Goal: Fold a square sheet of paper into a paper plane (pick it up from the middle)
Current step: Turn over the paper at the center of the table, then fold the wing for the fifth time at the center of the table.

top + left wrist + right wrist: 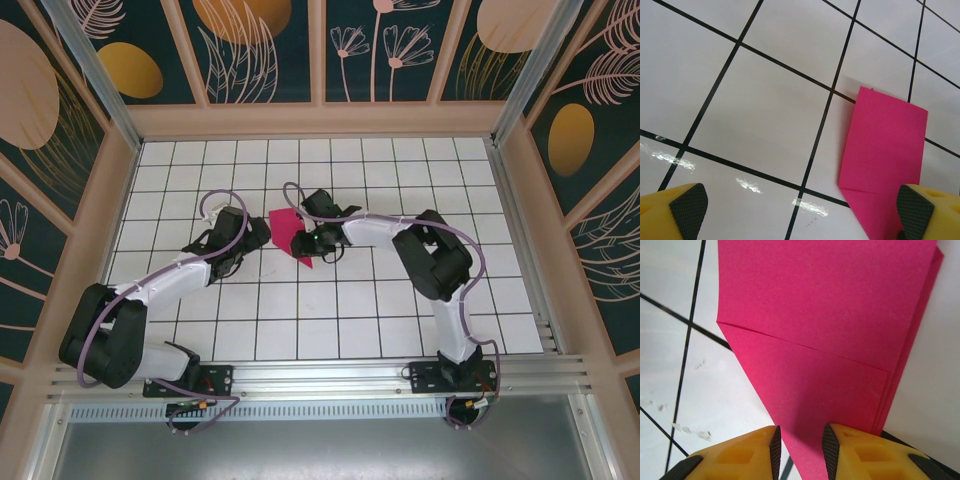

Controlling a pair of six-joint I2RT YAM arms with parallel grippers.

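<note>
Right wrist: tip of paper plane between close-set right fingers, grip unclear; left fingers wide apart.

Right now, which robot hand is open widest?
The left hand: its fingers spread far apart. The right hand has them close together at the pink paper.

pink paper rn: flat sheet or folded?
Folded. The pink paper shows a diagonal crease and stacked layer edges in the right wrist view, tapering toward the right end effector.
</note>
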